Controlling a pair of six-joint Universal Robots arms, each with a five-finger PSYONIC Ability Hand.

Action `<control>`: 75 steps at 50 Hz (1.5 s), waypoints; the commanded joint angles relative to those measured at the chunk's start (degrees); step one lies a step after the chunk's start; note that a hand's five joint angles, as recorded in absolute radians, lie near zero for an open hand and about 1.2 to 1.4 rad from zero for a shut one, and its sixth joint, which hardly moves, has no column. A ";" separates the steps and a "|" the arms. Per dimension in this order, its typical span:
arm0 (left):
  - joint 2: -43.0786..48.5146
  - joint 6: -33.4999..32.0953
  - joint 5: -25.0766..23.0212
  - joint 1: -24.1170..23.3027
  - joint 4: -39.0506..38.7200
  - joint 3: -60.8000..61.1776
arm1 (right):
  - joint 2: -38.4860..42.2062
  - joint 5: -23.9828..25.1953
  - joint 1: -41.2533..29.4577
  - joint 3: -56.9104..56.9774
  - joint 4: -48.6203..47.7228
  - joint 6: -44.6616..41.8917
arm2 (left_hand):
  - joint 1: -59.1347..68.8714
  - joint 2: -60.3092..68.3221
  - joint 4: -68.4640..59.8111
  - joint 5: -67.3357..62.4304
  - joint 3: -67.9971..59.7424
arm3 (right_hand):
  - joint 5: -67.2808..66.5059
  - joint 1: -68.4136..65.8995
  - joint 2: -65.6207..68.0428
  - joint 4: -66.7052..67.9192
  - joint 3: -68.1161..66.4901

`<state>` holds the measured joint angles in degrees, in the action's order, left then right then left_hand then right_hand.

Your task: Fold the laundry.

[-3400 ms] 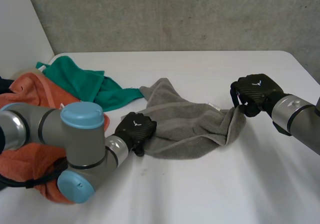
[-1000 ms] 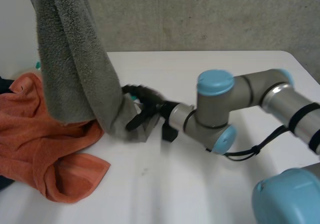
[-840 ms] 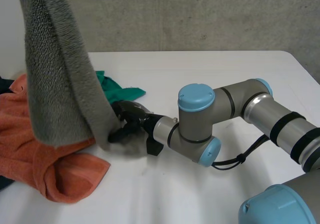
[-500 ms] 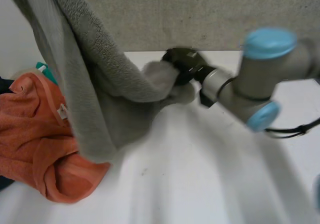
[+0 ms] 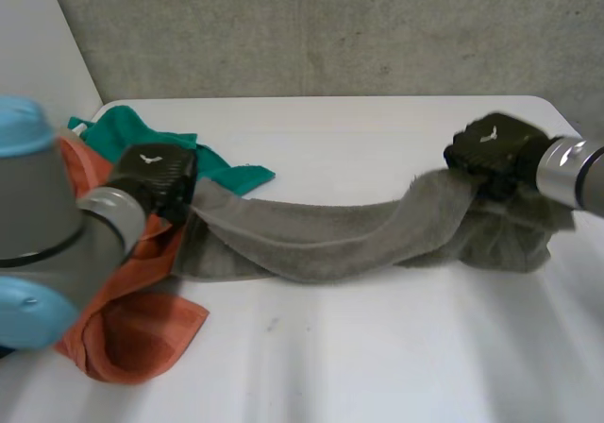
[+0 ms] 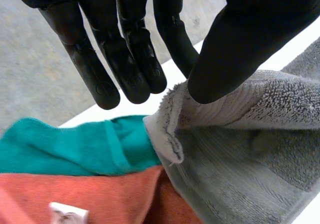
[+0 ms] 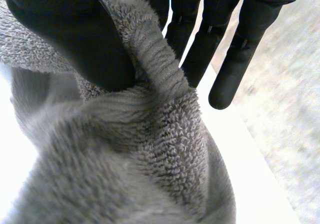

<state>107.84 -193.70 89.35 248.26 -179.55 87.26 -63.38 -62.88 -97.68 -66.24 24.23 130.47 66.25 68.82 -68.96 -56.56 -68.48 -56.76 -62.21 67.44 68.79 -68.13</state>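
Towel had dropped from hanging and lay stretched across mid-frame. Left hand pinched a corner, seemingly shallowly; right hand clamped the bunched end. Risk: tension could free the corner.

No words or numbers legible. Small white emblem, letterless, on the backs of left hand and right hand. Unreadable white tag on orange towel, beyond left fingertips.

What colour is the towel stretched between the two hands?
Grey. The towel shows best in the head view.
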 commanded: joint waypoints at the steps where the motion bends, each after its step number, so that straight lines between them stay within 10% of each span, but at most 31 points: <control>1: 9.58 -3.70 3.11 -1.37 -8.61 -15.16 | 10.55 -5.75 -1.45 9.17 -8.57 0.74 | 13.75 11.18 -11.04 -13.44 -11.52 | -13.24 -17.79 12.56 11.21 -11.87; 12: 5.64 0.25 3.02 1.62 -35.06 -33.99 | 4.68 -7.89 -0.67 13.79 -52.82 26.29 | 13.75 11.18 -11.04 -13.44 -11.52 | -13.24 -17.79 12.56 11.21 -11.87; 18: 5.10 -0.36 -0.05 1.18 -30.08 -31.37 | 3.44 -2.69 -0.58 6.74 -57.63 27.56 | 13.75 11.18 -11.04 -13.44 -11.52 | -13.24 -17.79 12.56 11.21 -11.87; 34: 5.36 -4.40 -0.84 0.30 -29.36 4.82 | 9.31 1.98 1.53 -12.06 -43.42 19.84 | 13.75 11.18 -11.04 -13.44 -11.52 | -13.22 -17.77 12.53 11.19 -11.85; 40: 4.40 -5.64 -1.37 0.47 -32.88 12.05 | 10.03 1.18 3.02 -13.13 -31.11 11.21 | 13.75 11.18 -11.04 -13.44 -11.52 | 8.08 3.54 -8.77 -10.11 9.46; 48: -1.65 -4.85 -2.78 1.70 -32.71 16.80 | 6.69 0.13 4.52 -5.15 -8.98 11.29 | 13.75 11.18 -11.04 -13.44 -11.52 | 43.28 38.74 -43.97 -45.31 44.66; 75: -6.67 -2.38 -3.57 1.70 -30.77 19.53 | 27.60 -2.95 1.62 36.52 19.09 21.40 | 13.75 11.18 -11.04 -13.44 -11.52 | 38.92 34.38 -39.61 -40.95 40.30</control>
<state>101.10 -196.03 85.74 249.58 -210.80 106.92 -42.01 -65.80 -94.18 -37.33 38.10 150.75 66.25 68.87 -68.97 -57.04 -68.53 -13.53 -24.34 24.20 23.29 -24.29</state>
